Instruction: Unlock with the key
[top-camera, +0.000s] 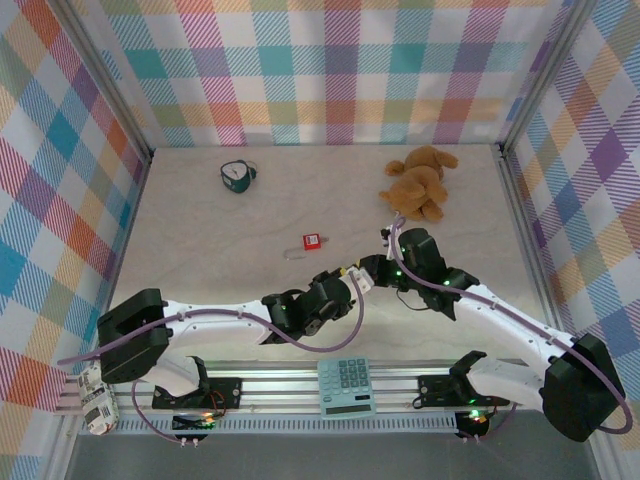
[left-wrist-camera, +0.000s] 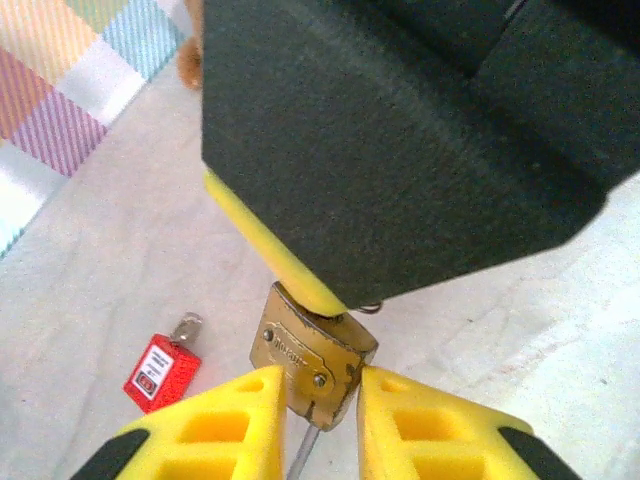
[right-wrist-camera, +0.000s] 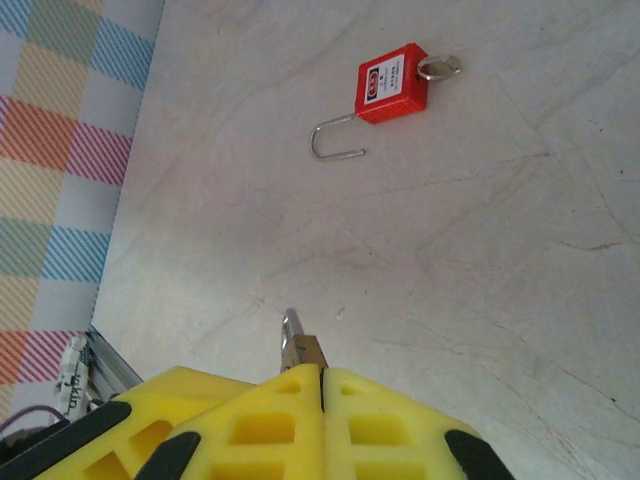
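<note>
The small brass padlock (left-wrist-camera: 305, 350) hangs above the table, and my left gripper (left-wrist-camera: 320, 385) is part open around its body, one yellow finger on each side. Its silver shackle (left-wrist-camera: 303, 452) points down between those fingers. My right gripper (right-wrist-camera: 322, 370) is shut, its tips pressed against the padlock's far end (right-wrist-camera: 318, 352). The key is hidden between its pads; a thin wire loop (left-wrist-camera: 372, 307) peeks out there. In the top view both grippers, left (top-camera: 350, 276) and right (top-camera: 374, 270), meet mid-table. The red padlock (top-camera: 313, 242) lies on the table beyond them.
The red padlock (right-wrist-camera: 392, 85) has its shackle (right-wrist-camera: 335, 140) swung open and a silver key head (right-wrist-camera: 440, 67) at its base. A brown teddy bear (top-camera: 420, 182) lies back right, a green round object (top-camera: 238, 177) back left, a calculator (top-camera: 346, 386) on the near rail.
</note>
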